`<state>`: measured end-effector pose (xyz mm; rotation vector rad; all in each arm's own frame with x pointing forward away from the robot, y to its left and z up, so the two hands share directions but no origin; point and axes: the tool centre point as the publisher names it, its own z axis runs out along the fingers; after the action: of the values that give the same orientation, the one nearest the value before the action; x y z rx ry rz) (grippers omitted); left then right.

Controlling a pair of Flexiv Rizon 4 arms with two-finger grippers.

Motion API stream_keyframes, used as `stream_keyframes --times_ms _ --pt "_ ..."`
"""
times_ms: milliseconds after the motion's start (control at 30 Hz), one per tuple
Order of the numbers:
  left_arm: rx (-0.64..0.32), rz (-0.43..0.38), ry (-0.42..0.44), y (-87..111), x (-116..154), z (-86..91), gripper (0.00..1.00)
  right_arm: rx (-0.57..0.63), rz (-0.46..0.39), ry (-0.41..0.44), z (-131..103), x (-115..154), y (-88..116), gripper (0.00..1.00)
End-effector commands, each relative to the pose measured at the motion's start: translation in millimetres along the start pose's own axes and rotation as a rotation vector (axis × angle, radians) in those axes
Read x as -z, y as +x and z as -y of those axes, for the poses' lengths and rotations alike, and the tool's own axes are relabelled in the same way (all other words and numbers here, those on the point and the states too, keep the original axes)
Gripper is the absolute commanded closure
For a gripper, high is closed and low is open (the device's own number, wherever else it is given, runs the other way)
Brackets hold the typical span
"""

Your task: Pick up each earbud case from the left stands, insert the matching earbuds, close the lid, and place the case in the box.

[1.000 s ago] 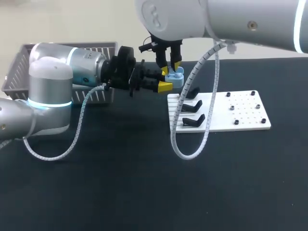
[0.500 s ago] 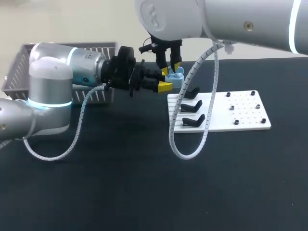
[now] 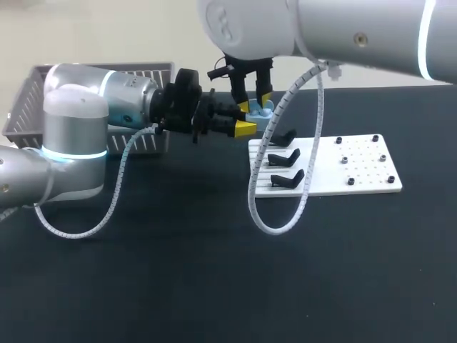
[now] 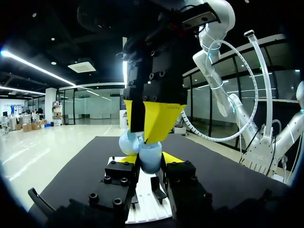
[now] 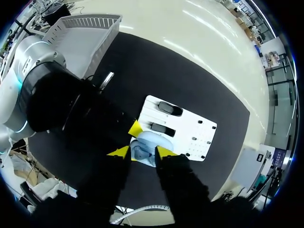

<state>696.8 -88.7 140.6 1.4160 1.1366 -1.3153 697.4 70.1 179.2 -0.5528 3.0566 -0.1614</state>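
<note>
Our left pincer (image 4: 151,158) is clamped on the earbud case (image 4: 142,151), directly beneath our right pincer (image 5: 142,152), whose grip we cannot tell.

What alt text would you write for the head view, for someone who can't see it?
Above a black table, the robot's left gripper holds a light-blue earbud case in the air, with the right gripper directly over it. A white stand board lies just beside them; a grey basket sits far left.

Black table (image 3: 178,271) — white stand board (image 3: 368,184) and grey basket (image 3: 21,107) on it
</note>
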Motion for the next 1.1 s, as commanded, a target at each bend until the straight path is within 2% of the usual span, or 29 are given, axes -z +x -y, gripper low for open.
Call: stream_keyframes --times_ms 33,167,267,500,700,867,1100 --pt "-0.001 0.000 0.001 -0.1 0.2 1.0 1.00 -0.002 0.028 -0.015 7.1 9.6 6.8 0.00" --pt "-0.001 0.000 0.001 -0.1 0.2 1.0 1.00 -0.019 0.060 -0.040 16.0 21.5 12.5 0.00" --pt "-0.001 0.000 0.001 -0.1 0.2 1.0 1.00 -0.079 0.098 -0.064 26.6 29.5 10.4 0.00" --pt "-0.001 0.000 0.001 -0.1 0.2 1.0 1.00 -0.452 0.186 -0.078 59.1 20.4 -18.9 0.00" --pt "-0.001 0.000 0.001 -0.1 0.2 1.0 1.00 -0.644 0.225 -0.062 82.7 5.8 -38.0 0.00" --pt "-0.001 0.000 0.001 -0.1 0.2 1.0 1.00 -0.722 0.219 -0.058 99.1 -6.8 -48.8 0.00" --pt "-0.001 0.000 0.001 -0.1 0.2 1.0 1.00 -0.725 0.152 -0.051 101.3 -32.1 -50.0 0.00"
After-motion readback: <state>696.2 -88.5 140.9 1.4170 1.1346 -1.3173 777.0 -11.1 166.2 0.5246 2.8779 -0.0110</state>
